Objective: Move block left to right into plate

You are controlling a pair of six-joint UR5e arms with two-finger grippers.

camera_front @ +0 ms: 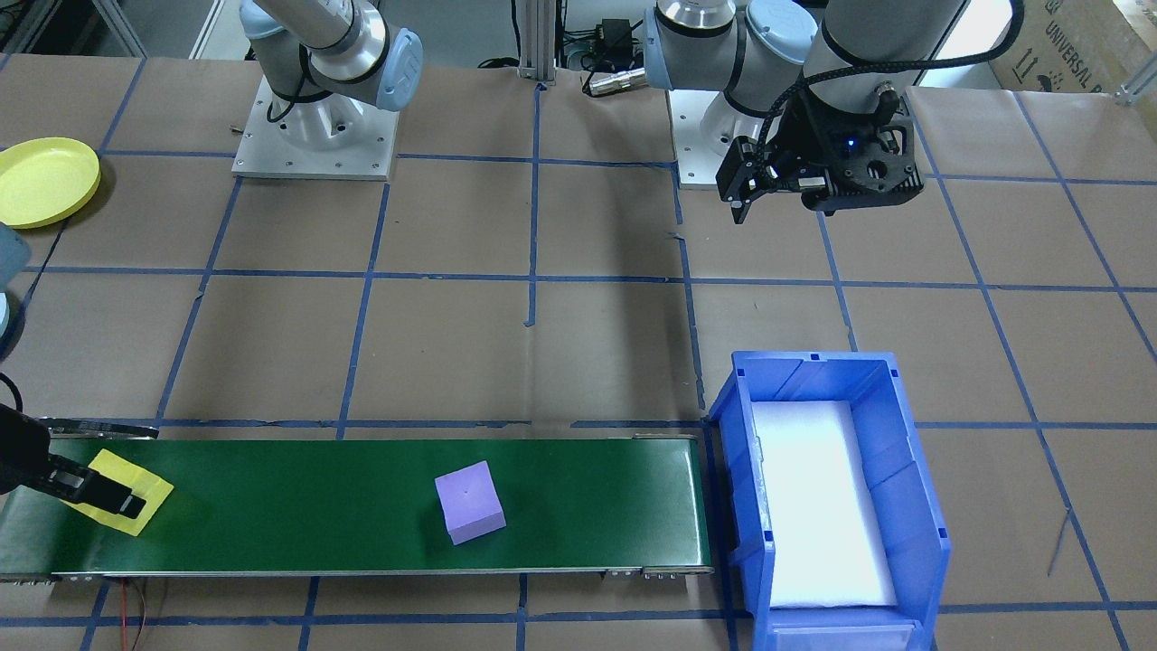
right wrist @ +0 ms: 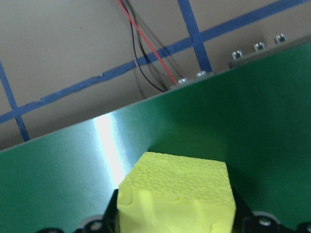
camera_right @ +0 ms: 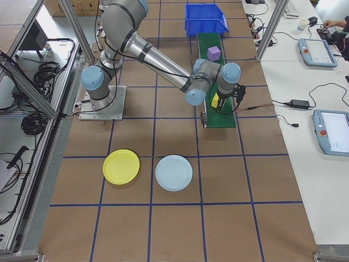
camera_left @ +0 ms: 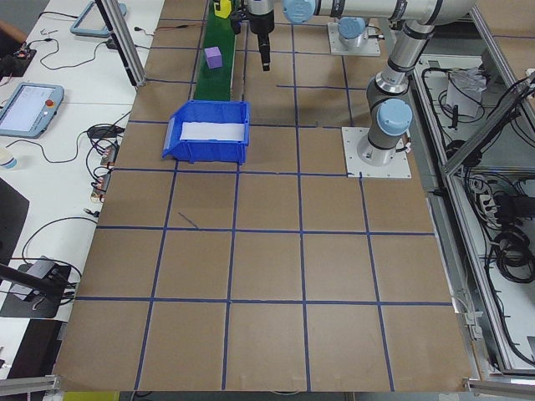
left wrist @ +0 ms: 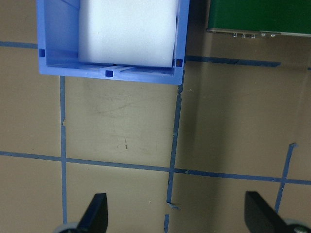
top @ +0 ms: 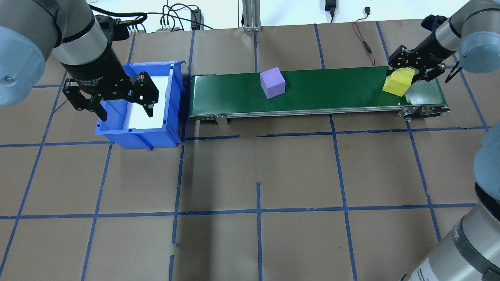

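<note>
Overhead exterior view: left tool (top: 124,104) hangs spread wide, holding nothing, over bare table beside the blue bin (top: 172,117). Farther back, right tool (top: 413,72) clamps the yellow block (top: 397,82) at the green conveyor (top: 332,91) end. The yellow plate (camera_right: 121,166) lies on the worktop, well apart.

Overhead and front views face each other, sharing the conveyor (top: 312,91).

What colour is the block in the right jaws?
Yellow block, clearest in the right wrist view.
</note>
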